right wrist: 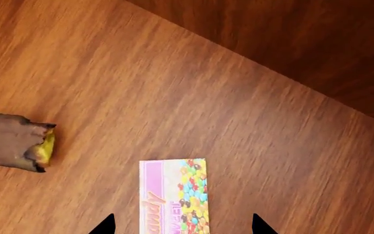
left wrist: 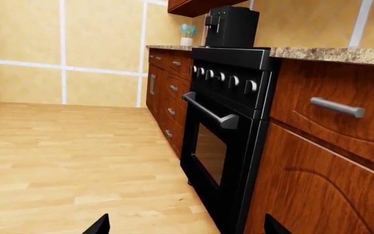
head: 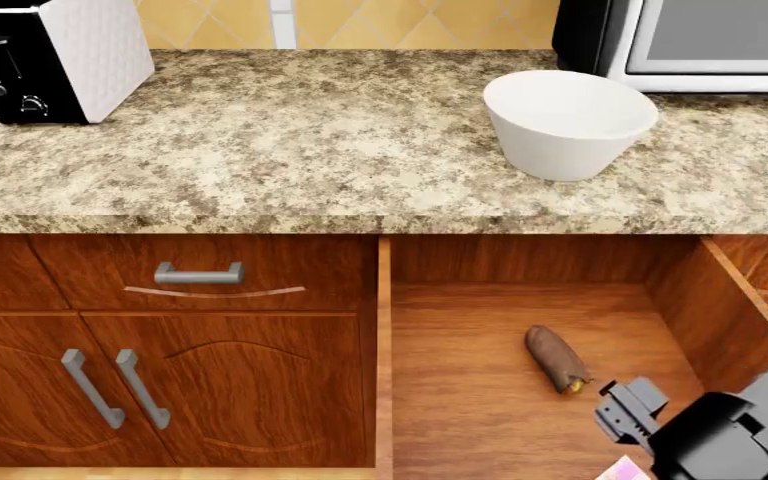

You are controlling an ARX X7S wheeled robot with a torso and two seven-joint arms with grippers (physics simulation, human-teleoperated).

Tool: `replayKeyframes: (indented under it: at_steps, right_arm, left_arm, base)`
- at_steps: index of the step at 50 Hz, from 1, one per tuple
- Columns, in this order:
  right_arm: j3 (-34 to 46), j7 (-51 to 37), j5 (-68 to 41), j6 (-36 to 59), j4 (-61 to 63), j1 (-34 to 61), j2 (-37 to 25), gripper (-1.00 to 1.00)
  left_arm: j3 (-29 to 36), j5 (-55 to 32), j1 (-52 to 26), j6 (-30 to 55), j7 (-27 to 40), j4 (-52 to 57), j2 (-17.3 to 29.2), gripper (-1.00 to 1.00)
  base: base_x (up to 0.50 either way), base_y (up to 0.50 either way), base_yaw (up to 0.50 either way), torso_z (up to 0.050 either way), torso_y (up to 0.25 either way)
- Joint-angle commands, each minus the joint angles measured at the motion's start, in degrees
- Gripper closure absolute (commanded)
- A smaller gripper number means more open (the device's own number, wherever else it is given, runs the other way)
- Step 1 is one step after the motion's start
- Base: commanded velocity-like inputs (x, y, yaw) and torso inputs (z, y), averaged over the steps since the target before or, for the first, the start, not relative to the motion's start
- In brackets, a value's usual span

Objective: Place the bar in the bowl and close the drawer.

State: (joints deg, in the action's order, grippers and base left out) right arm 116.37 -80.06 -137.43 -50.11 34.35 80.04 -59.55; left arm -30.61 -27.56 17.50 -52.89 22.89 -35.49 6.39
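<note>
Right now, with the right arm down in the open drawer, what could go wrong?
1. The right gripper is lined up over the pink candy bar, but a brown item lies near it, so it may grab the wrong item.
2. The bar is small and lies flat on the drawer floor; the fingers could nudge it away.
3. The bowl sits near the counter edge; a bump could shift it.

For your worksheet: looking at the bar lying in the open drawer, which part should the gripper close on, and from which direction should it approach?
Grip the bar across its narrow middle, coming straight down from above. It lies flat on the drawer floor, so only its top and long sides are free, and the drawer walls block a sideways approach. The right gripper is nearest; its jaws look open. Avoid the brown item beside it.
</note>
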Motion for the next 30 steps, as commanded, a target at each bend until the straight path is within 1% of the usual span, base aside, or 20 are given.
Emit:
replayKeyframes:
  at_steps: [1, 30]
  right_arm:
    - [-0.3, 0.9, -1.0, 1.4, -1.2, -0.8, 0.9, -1.00]
    - [0.4, 2.8, -2.4, 5.3, -5.2, -2.9, 3.8, -1.00]
  left_arm:
    - [-0.1, -0.1, 0.0, -0.4, -0.4, -0.5, -0.1, -1.00]
    - [-0.4, 0.1, -0.1, -0.4, -0.6, -0.4, -0.3, -1.00]
  base:
    - [0.00, 0.00, 0.00, 0.000, 0.000]
    - [0.00, 0.00, 0.00, 0.000, 0.000]
